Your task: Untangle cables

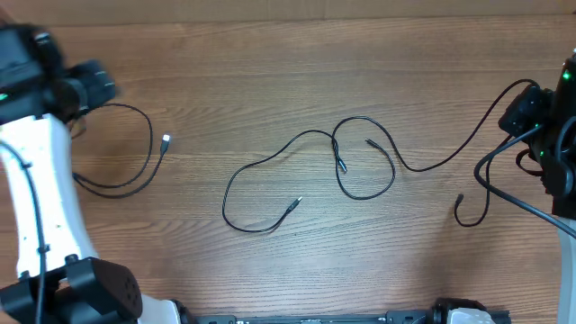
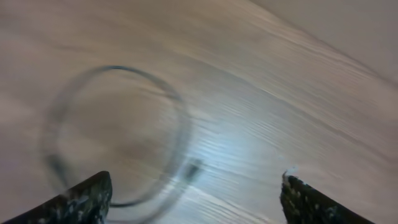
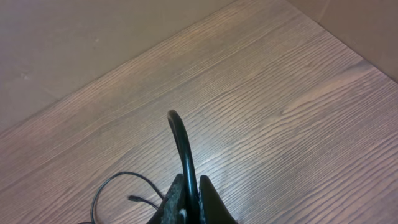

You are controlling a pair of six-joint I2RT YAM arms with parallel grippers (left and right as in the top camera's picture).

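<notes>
A thin black cable (image 1: 270,162) lies mid-table, with one silver-tipped end (image 1: 295,204) at the front. Another black cable crosses it in a loose loop (image 1: 364,171), then runs right and up to my right gripper (image 1: 525,106). In the right wrist view that gripper (image 3: 191,193) is shut on the cable (image 3: 181,140), which arches up between the fingers. A third cable (image 1: 135,148) with a silver plug (image 1: 166,140) curls at the left, below my left gripper (image 1: 90,85). In the left wrist view that gripper (image 2: 196,193) is open and empty above this cable's blurred loop (image 2: 118,134).
A hooked black cable end (image 1: 461,211) lies at the right, near the right arm's thicker wires (image 1: 526,202). The left arm's white body (image 1: 40,198) covers the table's left front. A plain wall runs behind the wooden table (image 3: 280,93).
</notes>
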